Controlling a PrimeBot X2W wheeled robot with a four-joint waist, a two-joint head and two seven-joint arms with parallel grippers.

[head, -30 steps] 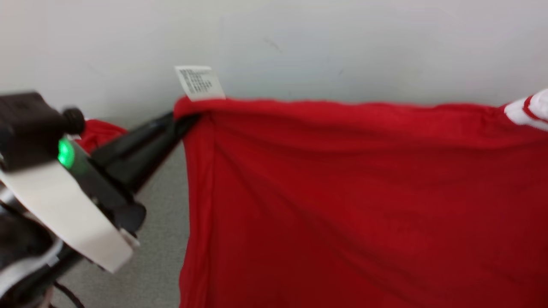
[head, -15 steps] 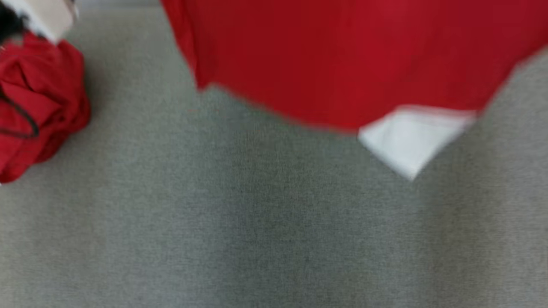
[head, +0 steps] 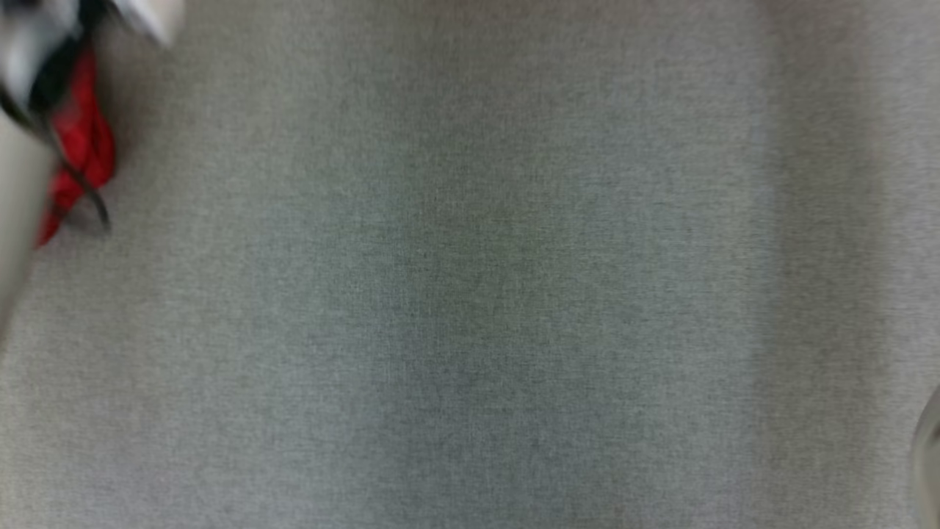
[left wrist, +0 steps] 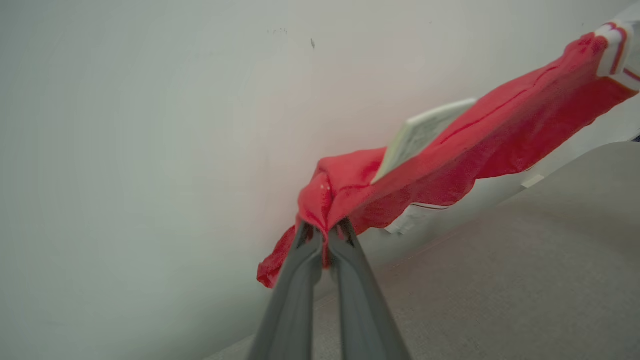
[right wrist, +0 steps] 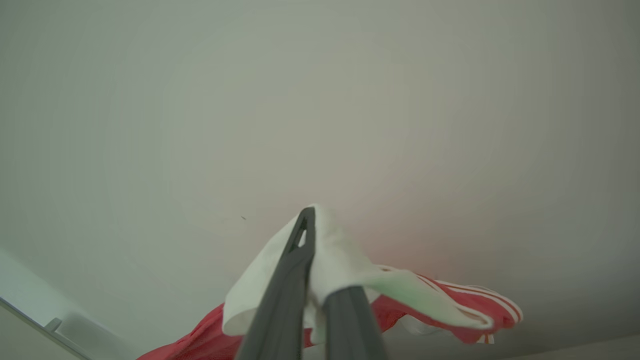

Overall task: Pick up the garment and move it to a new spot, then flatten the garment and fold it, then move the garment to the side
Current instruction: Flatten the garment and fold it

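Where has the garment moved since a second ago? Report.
Cannot tell, though it is held in both claws. The head camera tilted down from wall to grey surface, so the garment sliding up that view may be camera motion.

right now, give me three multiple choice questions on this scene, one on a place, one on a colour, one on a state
1. Where is the stretch of shirt between the claws?
A. flat on the grey surface
B. held up in the air above it
C. in a basket

2. What colour is the part the right claw pinches?
A. white
B. black
C. blue

3. How is the left claw?
A. wide open
B. shut on the shirt
C. shut on nothing

Answers:
1 B, the left wrist view shows it pulled taut, clear of the surface.
2 A, white trim wraps that claw in the right wrist view.
3 B, it is closed on a bunched red corner.
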